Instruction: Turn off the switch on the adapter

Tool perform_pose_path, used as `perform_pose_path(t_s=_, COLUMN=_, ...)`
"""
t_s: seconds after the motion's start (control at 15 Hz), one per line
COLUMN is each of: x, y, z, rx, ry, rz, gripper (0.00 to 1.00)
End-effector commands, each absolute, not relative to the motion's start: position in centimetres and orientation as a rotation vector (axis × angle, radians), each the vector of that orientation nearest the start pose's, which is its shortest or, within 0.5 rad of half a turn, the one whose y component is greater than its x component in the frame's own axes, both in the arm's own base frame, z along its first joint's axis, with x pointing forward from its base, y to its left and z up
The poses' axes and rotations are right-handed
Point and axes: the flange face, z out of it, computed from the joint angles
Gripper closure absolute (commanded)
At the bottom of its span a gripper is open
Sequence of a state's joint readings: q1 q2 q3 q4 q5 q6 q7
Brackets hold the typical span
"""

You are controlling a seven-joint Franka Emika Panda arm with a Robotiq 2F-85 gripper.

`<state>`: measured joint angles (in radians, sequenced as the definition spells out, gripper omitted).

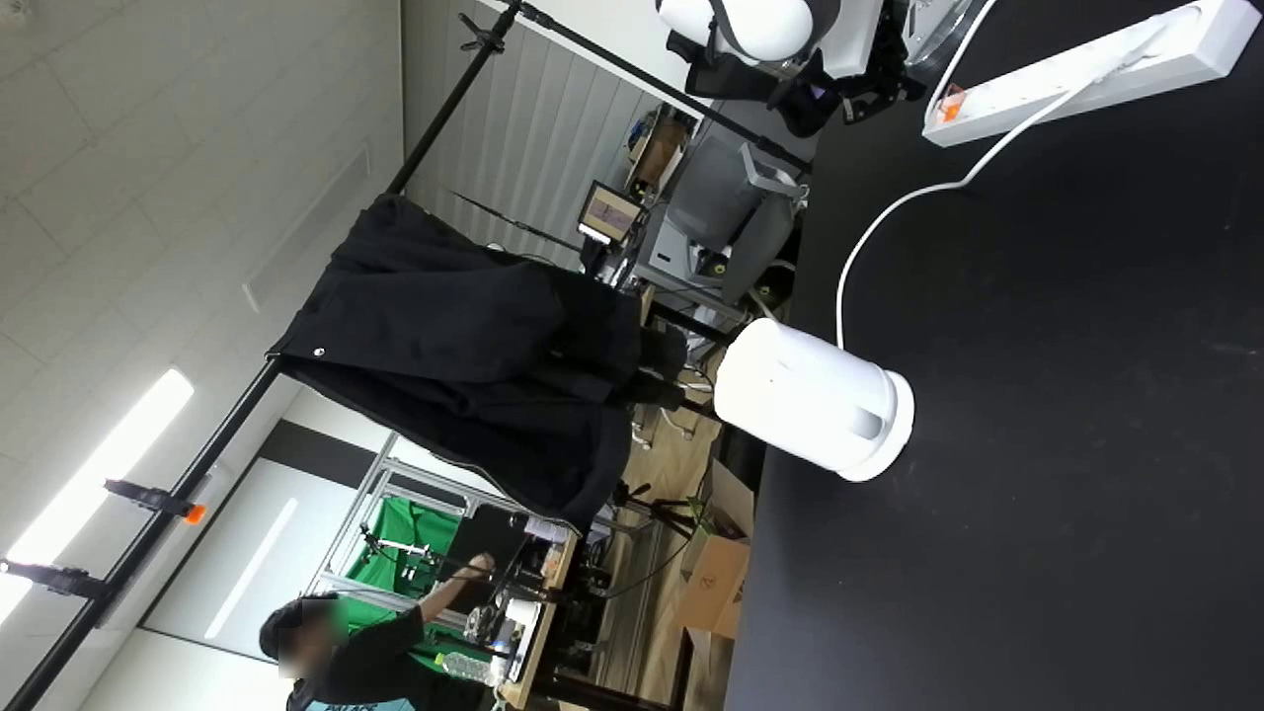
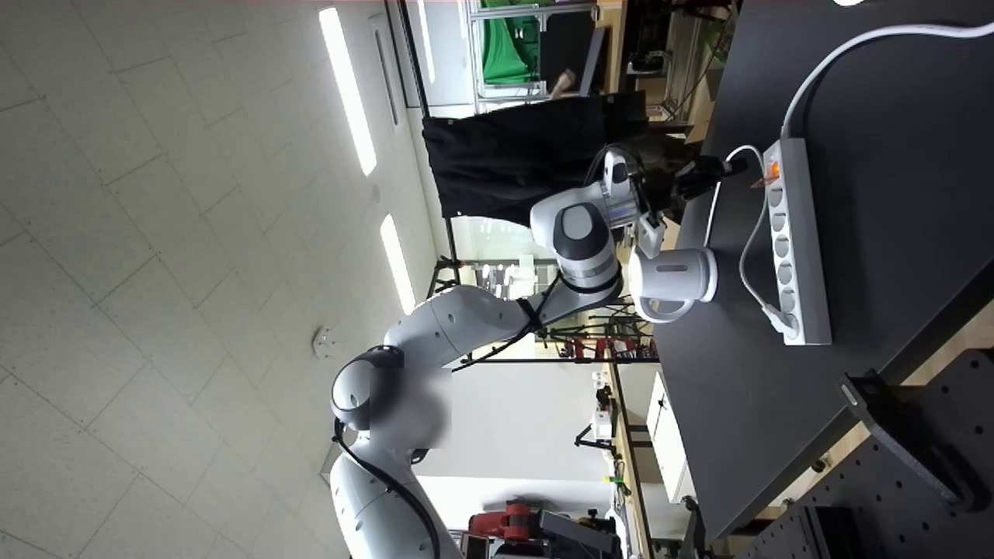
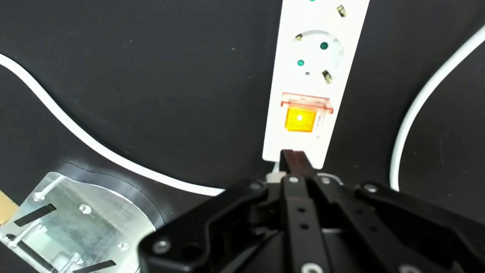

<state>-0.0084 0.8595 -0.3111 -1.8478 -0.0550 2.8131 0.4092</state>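
The adapter is a long white power strip on the dark table; it shows in both exterior views (image 1: 1081, 84) (image 2: 808, 256) and the wrist view (image 3: 312, 86). Its bright yellow-orange switch (image 3: 300, 120) sits near one end, with a clear reddish cover flap (image 3: 307, 101) raised beside it; the switch also shows in both exterior views (image 1: 951, 107) (image 2: 773, 170). My gripper (image 3: 295, 152) is shut and empty, fingertips together. In the wrist view its tips overlap the strip's switch end. In an exterior view the gripper (image 2: 743, 164) hangs just above the strip, apart from the switch.
A white kettle stands near the strip (image 1: 805, 395) (image 2: 672, 272). Its thin cord (image 1: 864, 242) runs to a plug (image 2: 779, 320) at the strip's far end. A thicker white cord (image 2: 823, 66) leaves the switch end. A shiny rounded plate (image 3: 91, 216) shows at the wrist view's lower left.
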Motion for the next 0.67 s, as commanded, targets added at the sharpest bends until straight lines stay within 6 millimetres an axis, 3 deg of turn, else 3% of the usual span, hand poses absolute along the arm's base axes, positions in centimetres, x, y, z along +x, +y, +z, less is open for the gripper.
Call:
perform_pose_path(t_s=0.0, x=60.89, y=-19.08, z=8.74, rx=-3.243, ry=0.929, rz=-0.250, gripper=0.99)
perform_pose_path(t_s=0.6, x=60.70, y=-19.18, z=8.47, rx=-3.242, ry=0.950, rz=-0.251, gripper=1.00)
